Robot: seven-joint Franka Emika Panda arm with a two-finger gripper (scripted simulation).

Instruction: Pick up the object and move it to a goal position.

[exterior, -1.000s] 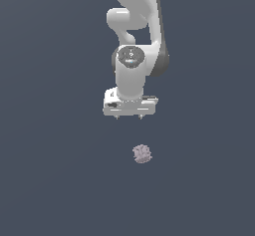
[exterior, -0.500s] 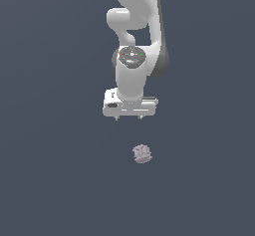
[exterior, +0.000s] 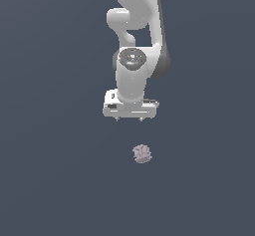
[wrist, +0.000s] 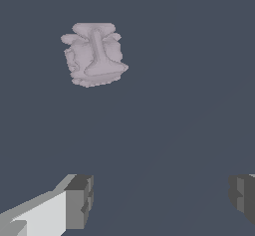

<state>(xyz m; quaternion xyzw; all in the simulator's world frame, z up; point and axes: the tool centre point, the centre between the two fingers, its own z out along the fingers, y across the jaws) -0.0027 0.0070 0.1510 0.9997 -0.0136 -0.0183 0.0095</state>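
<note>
The object (exterior: 142,154) is a small knobbly pale pinkish-grey lump lying on the dark grey floor, below the gripper and a little toward the exterior view's right. It also shows in the wrist view (wrist: 94,55), clear of the fingers. My gripper (exterior: 129,118) hangs from the white arm, pointing down, above the object and not touching it. It is open and empty: in the wrist view (wrist: 162,200) the two grey fingertips (wrist: 79,200) stand wide apart.
A plain dark grey floor (exterior: 50,180) fills both views. The white arm (exterior: 137,26) rises behind the gripper to the top of the exterior view.
The arm has turned slightly at the wrist and the gripper has shifted a little. The object has not moved.
</note>
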